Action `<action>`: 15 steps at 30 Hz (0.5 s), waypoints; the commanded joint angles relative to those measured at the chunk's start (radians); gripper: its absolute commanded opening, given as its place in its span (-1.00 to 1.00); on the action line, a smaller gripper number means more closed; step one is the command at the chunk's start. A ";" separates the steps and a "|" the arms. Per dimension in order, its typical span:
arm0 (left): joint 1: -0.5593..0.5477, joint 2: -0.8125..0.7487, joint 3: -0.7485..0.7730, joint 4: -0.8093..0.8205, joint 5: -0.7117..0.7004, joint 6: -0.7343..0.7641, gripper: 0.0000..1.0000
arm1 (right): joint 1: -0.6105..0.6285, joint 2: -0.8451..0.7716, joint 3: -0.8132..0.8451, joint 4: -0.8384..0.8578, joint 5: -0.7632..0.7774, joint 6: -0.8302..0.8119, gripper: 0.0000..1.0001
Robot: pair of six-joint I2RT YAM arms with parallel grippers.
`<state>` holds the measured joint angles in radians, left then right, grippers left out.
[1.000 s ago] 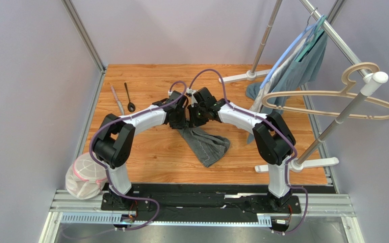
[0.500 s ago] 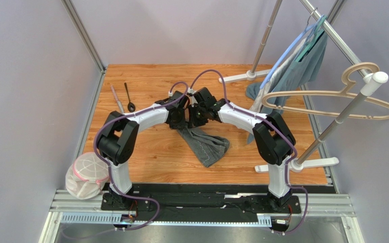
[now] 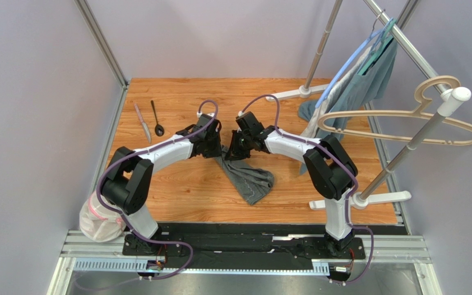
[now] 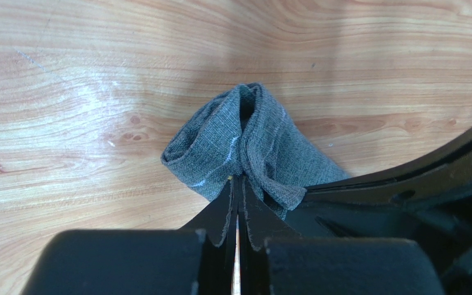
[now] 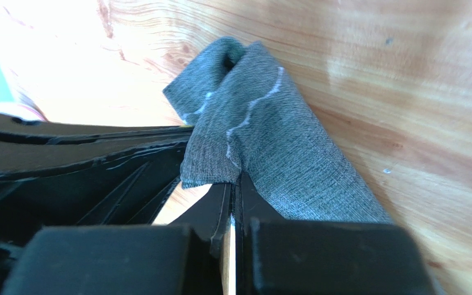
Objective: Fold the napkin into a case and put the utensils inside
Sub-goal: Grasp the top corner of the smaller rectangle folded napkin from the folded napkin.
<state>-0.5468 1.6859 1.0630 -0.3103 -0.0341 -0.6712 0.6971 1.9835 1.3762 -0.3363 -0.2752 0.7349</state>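
Note:
The dark grey napkin hangs bunched between both arms at the table's middle, its lower part trailing on the wood. My left gripper is shut on one top corner of the napkin, and the cloth puckers right at its tips. My right gripper is shut on the other corner, where the napkin shows a pale stitched line; its tips pinch the fold. The silver knife and black spoon lie side by side at the far left.
A garment rack with a teal-grey garment and a beige hanger stands at the right; its base foot rests on the table. A white mesh bag sits at the near left corner.
My left gripper has shut on the napkin's corner. Both grippers have stayed close together, and the cloth hangs much as before between them.

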 commanded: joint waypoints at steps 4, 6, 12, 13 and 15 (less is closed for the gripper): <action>0.008 -0.032 -0.037 0.095 0.028 -0.010 -1.00 | -0.001 0.035 -0.078 0.212 -0.032 0.204 -1.00; 0.008 -0.044 -0.052 0.123 0.026 -0.010 -1.00 | -0.002 0.046 -0.115 0.259 -0.022 0.247 -1.00; 0.010 -0.060 -0.086 0.132 0.051 -0.013 -1.00 | -0.001 0.058 -0.146 0.391 0.014 0.247 -1.00; 0.011 -0.060 -0.089 0.131 0.048 -0.013 -1.00 | 0.001 0.063 -0.149 0.429 0.004 0.210 -1.00; 0.016 -0.052 -0.093 0.128 0.042 -0.014 -1.00 | 0.001 0.075 -0.147 0.465 -0.065 0.166 -1.00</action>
<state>-0.5346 1.6707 0.9749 -0.2241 -0.0090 -0.6727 0.6930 2.0293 1.2339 -0.0341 -0.2916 0.9520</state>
